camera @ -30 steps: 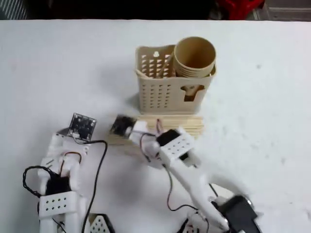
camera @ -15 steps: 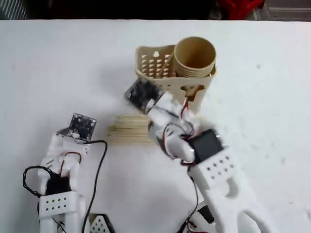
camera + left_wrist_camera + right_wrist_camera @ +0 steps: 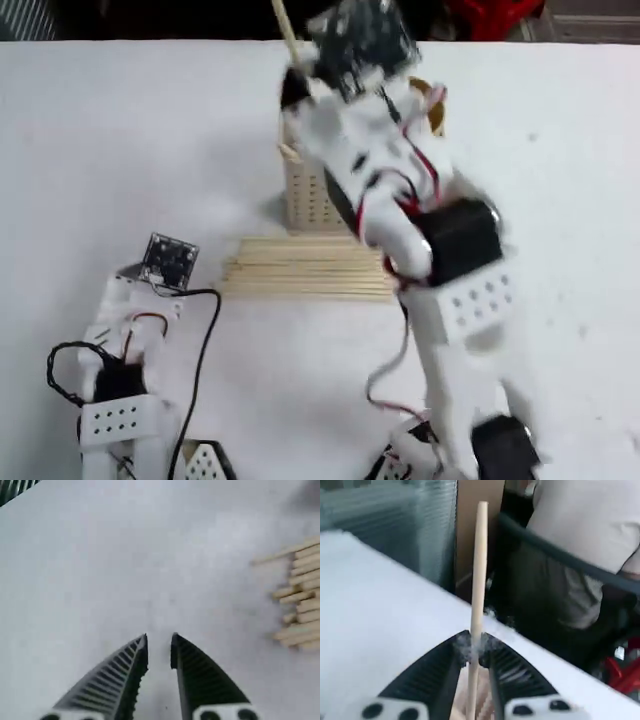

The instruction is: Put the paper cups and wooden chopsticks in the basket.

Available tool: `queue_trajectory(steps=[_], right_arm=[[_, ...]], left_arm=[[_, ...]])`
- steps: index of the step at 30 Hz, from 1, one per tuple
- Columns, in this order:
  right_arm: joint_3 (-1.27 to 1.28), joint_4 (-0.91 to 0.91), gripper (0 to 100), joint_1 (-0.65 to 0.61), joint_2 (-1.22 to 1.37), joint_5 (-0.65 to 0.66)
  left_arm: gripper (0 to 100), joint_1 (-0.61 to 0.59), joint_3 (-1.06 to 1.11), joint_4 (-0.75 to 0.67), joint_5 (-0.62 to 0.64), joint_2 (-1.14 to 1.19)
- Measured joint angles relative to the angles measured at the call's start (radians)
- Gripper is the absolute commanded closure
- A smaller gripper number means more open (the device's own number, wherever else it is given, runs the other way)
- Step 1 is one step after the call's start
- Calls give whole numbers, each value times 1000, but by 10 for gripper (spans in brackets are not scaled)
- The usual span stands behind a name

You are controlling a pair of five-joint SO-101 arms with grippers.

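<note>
Pale wooden chopstick (image 3: pixel 479 570) stands upright, clamped in right gripper (image 3: pixel 476 650) above beige perforated plastic basket (image 3: pixel 308 195). Left gripper (image 3: pixel 159 647) sits slightly parted, empty.

White table, basket and loose chopsticks on it

White table (image 3: pixel 120 130) with a plain matte top. A tan perforated basket (image 3: pixel 303 195) stands upright on it toward the far middle, partly hidden by an arm. The wooden chopsticks (image 3: pixel 300 268) lie flat in a tight side-by-side row just in front of the basket's near wall, running left to right with uneven ends. The left wrist view shows those ragged ends on bare table.
</note>
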Motion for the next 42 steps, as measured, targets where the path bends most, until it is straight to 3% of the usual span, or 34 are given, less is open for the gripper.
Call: queue_trajectory(steps=[7,21,29,33,36,42], right_arm=[[-81,-222,981,17,192,-8],[-81,-218,973,21,226,-8],[-87,-143,775,31,226,-8],[-91,-60,793,34,226,-8],[-89,100,794,32,198,0],[-77,470,844,-32,117,160]], left_arm=[[905,0,0,0,0,0],[905,0,0,0,0,0],[905,0,0,0,0,0],[905,0,0,0,0,0],[905,0,0,0,0,0],[905,0,0,0,0,0]])
